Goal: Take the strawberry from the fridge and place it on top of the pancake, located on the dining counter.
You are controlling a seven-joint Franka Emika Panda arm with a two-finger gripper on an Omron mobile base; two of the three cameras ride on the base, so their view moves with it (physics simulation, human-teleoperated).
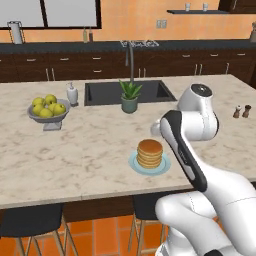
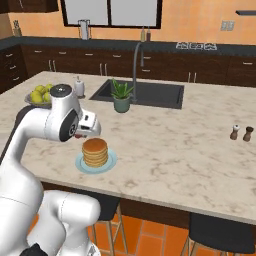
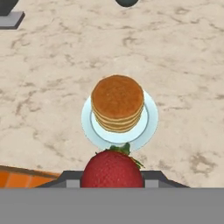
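A: Hand view first — the strawberry (image 3: 113,168) sits big and red right at the bottom, green cap pointing up the picture, wedged between the two dark finger tips (image 3: 72,177).

B: So the gripper (image 3: 112,178) is closed on it?

A: Yes, narrow and clamped on the berry, one finger tip on either side. Nothing else touches it.

B: And the pancake?

A: The pancake (image 3: 117,103) is straight ahead of the berry in that view, a golden stack on its light blue plate (image 3: 151,118), resting on the dining counter (image 3: 183,65). The berry is apart from the stack, not on it.

B: What do the base cameras give us?

A: From the left one, the pancake (image 1: 150,152) stands near the counter's front edge, with the white arm (image 1: 192,125) bent just to its right. From the right one, the hand end of the arm (image 2: 87,126) hangs just above and left of the pancake (image 2: 95,151); the finger tips themselves I cannot make out there.

B: Anything else on the slab?

A: A grey bowl of yellow-green fruit (image 1: 48,111), a small potted plant (image 1: 129,96) by the black sink (image 1: 105,92), and two shakers (image 1: 241,111) far right.
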